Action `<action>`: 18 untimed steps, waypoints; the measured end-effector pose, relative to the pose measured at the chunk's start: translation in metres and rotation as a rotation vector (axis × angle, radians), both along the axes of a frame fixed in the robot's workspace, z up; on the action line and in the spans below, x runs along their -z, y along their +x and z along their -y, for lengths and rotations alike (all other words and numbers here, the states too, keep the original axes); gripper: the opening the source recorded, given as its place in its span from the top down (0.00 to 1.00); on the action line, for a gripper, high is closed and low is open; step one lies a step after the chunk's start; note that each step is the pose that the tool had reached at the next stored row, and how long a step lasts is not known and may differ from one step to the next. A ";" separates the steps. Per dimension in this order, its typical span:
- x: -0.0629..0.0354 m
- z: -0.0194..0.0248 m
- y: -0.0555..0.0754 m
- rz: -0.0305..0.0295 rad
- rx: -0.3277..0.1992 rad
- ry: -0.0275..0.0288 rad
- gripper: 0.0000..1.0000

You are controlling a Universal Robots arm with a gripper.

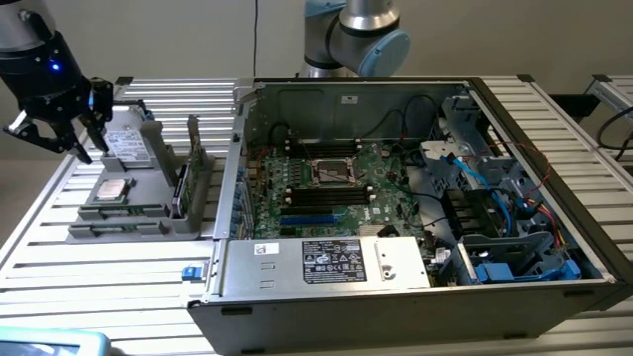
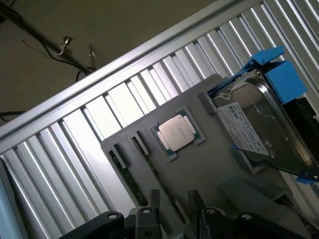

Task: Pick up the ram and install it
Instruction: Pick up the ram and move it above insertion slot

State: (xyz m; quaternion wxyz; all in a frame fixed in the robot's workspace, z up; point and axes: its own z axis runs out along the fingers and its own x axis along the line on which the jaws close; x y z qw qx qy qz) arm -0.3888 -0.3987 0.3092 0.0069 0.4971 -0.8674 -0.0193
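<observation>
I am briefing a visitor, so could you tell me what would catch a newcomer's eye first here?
The open computer case dominates the exterior view's centre and right, its green motherboard exposed. At that view's left, the black end effector hangs open and empty above a grey tray holding a silver processor chip, a hard drive and the ram.
</observation>
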 end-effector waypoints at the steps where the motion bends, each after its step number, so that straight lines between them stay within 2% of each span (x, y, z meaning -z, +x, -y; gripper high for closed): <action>1: 0.0000 0.0000 0.000 0.0000 -0.019 0.0000 0.64; 18: 0.0002 0.0000 0.000 -0.0001 -0.328 0.0000 0.64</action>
